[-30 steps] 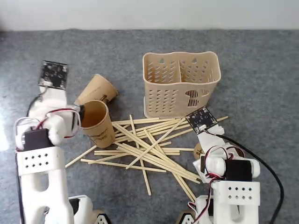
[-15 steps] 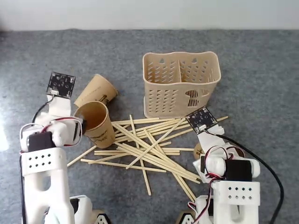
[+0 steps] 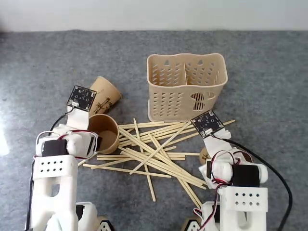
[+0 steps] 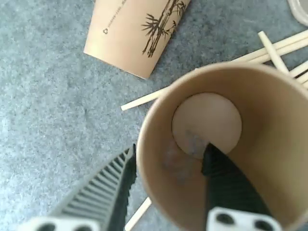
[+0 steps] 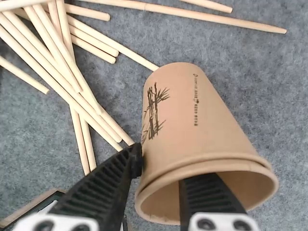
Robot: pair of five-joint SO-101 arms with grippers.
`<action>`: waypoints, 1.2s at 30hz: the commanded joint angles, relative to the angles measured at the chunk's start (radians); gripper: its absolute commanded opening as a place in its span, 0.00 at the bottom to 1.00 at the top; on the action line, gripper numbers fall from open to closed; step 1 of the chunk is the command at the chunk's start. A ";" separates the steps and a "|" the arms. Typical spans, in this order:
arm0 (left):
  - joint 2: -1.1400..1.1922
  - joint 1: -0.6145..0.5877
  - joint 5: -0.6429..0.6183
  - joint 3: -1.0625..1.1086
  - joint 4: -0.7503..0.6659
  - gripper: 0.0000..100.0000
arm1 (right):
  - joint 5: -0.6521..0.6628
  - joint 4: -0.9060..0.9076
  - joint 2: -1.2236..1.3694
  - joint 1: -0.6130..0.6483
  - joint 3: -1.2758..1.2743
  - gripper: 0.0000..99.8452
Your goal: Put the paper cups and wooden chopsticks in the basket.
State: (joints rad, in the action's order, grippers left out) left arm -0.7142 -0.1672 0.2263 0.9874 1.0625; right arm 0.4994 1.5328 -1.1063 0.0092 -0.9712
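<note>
Left gripper (image 4: 168, 155) closing on upright paper cup (image 4: 269, 115) wall, one finger inside. Right gripper (image 5: 161, 168) part open around tipped paper cup (image 5: 192, 115) wall likewise. Wooden chopsticks (image 3: 154, 149) scattered on near side of basket (image 3: 173, 101).

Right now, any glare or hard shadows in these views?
High view: soft even light, one bright patch at the table's left edge, no hard shadow by the basket. Left wrist view: the upright cup's floor is lit, its walls dimmer. Right wrist view: the lying cup is dark inside its mouth.
</note>
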 commanded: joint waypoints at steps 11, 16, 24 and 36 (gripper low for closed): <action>-0.017 0.011 0.009 -0.199 0.178 0.01 | -0.003 0.005 -0.018 -0.012 0.008 0.11; -0.017 0.011 0.020 -0.341 0.356 0.01 | -0.003 0.005 -0.018 -0.012 0.008 0.11; -0.018 0.104 0.092 -0.414 0.540 0.01 | -0.003 0.005 -0.012 -0.012 0.006 0.11; -0.187 0.311 0.112 -0.371 0.677 0.01 | -0.003 0.005 -0.012 -0.013 0.006 0.11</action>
State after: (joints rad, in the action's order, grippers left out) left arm -0.8631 0.1089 0.3214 0.6268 1.7269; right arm 0.4994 1.5328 -1.1063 0.0092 -0.9712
